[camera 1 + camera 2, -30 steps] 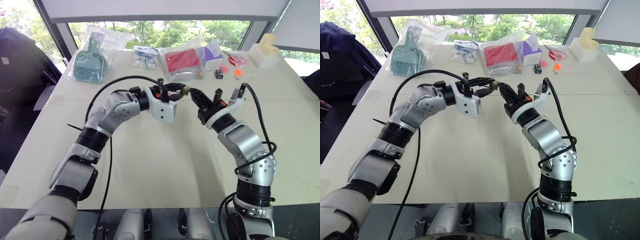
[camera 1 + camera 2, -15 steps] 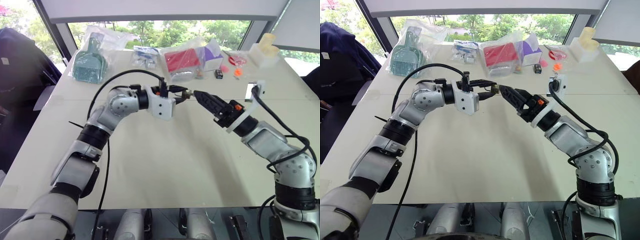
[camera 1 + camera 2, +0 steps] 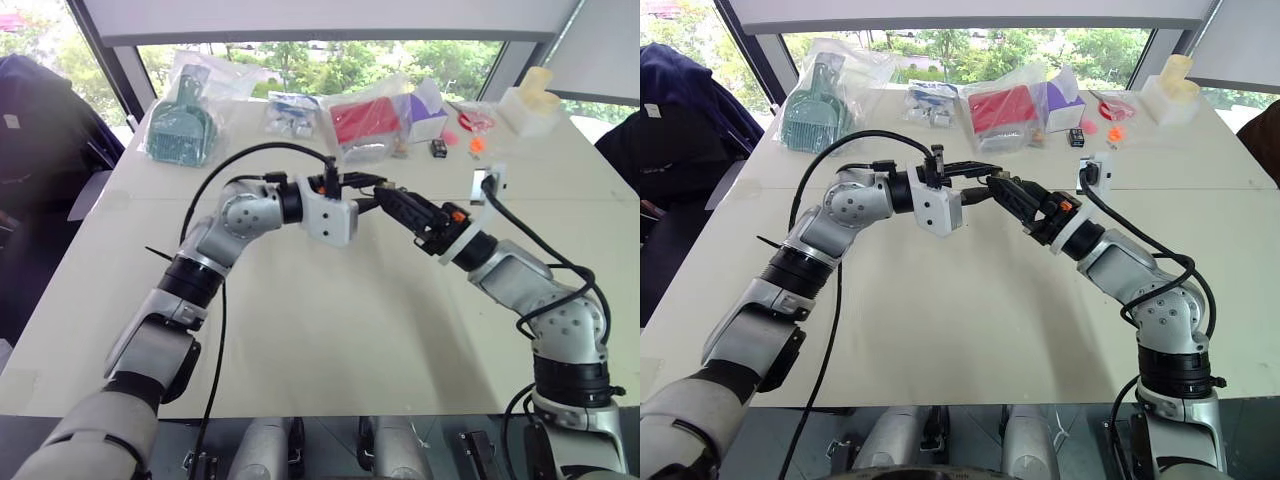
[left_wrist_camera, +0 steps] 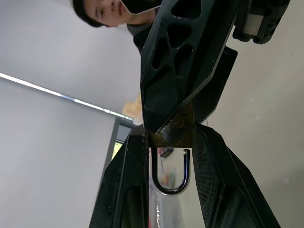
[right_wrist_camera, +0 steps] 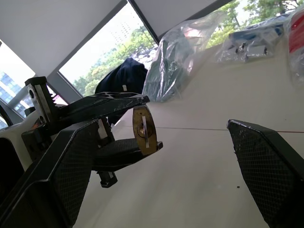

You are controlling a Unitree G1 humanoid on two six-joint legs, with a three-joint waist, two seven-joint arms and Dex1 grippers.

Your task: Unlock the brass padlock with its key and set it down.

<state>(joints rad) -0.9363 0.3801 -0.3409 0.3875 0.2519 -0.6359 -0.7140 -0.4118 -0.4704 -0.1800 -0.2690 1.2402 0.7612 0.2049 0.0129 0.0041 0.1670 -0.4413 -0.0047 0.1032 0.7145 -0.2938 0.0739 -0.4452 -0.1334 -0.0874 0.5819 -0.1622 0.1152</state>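
Now my right claw stands spread wide with nothing between its fingers, where a second ago it was shut up against the brass padlock. That arm has also swung out to the right and rolled its wrist, and its tips again sit close in front of the lock. My left claw has not let go: it stays clamped on the padlock, holding it up in the air over the middle of the bench, well short of the bagged goods along the far edge.

In the left wrist view the shackle shows one leg ending free with a small gap under the body, so I judge the lock is already sprung. If that is right, what remains is to set it down on the bench.

What I cannot settle is the key. In the right wrist view a pale sliver sits in the face of the brass body; it may be a key blade or only the keyway, and I see no key in the right claw. In the head views the padlock is too small, and crowded by both claws, to read.
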